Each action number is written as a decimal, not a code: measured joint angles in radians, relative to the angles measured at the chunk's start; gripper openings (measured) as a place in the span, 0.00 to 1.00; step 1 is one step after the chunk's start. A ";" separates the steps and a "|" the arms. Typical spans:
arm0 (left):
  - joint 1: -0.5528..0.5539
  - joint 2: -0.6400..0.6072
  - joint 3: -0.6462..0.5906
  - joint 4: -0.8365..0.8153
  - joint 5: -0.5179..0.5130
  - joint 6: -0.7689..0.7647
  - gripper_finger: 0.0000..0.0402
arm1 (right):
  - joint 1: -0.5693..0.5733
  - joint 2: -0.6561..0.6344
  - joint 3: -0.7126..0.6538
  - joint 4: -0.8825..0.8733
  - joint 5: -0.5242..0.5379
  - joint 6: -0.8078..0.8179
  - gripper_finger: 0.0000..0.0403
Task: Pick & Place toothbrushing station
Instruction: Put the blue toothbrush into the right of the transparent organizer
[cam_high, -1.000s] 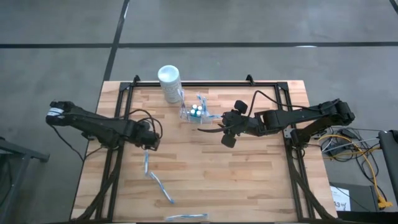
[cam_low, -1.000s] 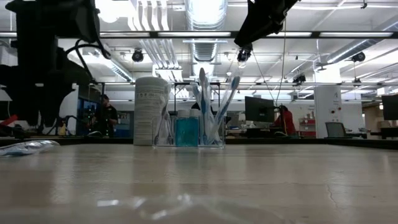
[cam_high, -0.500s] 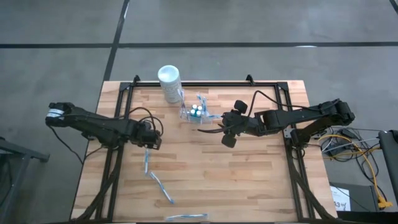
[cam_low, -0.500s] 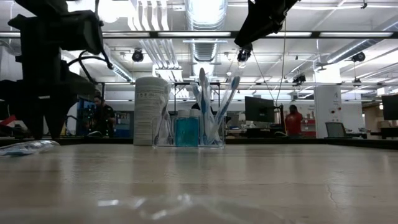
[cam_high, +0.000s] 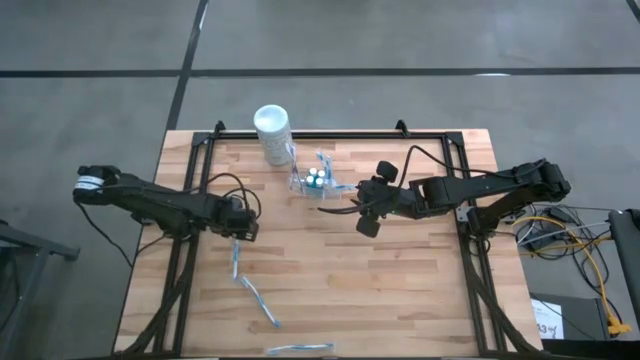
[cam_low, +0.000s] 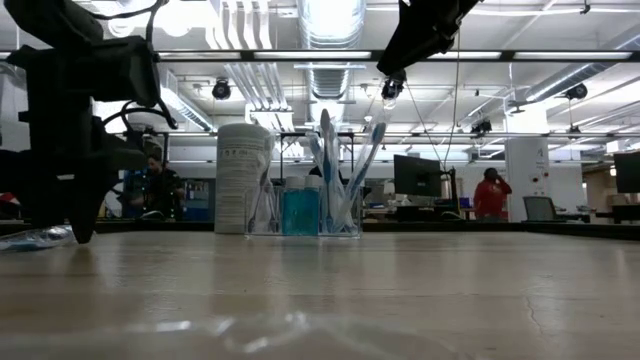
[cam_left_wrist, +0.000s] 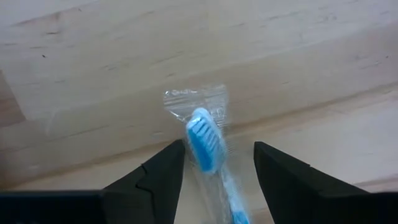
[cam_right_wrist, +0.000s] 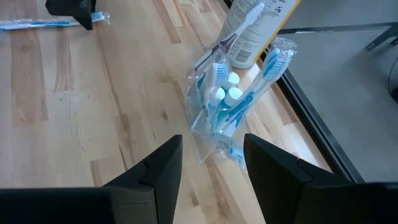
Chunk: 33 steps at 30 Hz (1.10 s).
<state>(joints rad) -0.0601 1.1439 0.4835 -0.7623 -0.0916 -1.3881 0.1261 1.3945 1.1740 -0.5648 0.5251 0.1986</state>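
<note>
The clear toothbrushing station (cam_high: 314, 181) stands at the counter's (cam_high: 400, 290) far edge, nearer the released right pincer (cam_right_wrist: 211, 180), while the left pincer (cam_left_wrist: 216, 171) straddles a wrapped toothbrush (cam_left_wrist: 207, 140), ungripped.

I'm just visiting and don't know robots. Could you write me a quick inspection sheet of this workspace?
Surface: wooden slat table on a dark frame.
Job's things: clear toothbrushing station near the far edge, holding wrapped toothbrushes and small bottles, beside a white cylinder.
Clutter: wrapped toothbrush under the left arm; two more toothbrushes nearer the front edge.
Grippers: left gripper low over the table, fingers open astride the brush head. Right gripper raised, open, facing the station, holding nothing.
Cables: yellow and black cables beside the table on the right.
Surroundings: grey floor; a workshop with people far behind.
</note>
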 joint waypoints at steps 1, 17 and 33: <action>0.000 0.000 0.000 0.000 -0.001 0.001 0.49 | 0.000 0.000 0.000 0.000 0.000 0.000 0.42; 0.000 0.000 0.001 -0.001 -0.016 0.114 0.04 | 0.000 0.000 0.000 0.001 0.000 0.000 0.42; 0.000 -0.023 0.093 -0.002 -0.097 0.206 0.03 | 0.000 0.000 0.000 -0.006 0.000 0.000 0.42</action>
<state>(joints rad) -0.0601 1.1206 0.5768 -0.7646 -0.1888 -1.1821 0.1261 1.3945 1.1740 -0.5704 0.5249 0.1982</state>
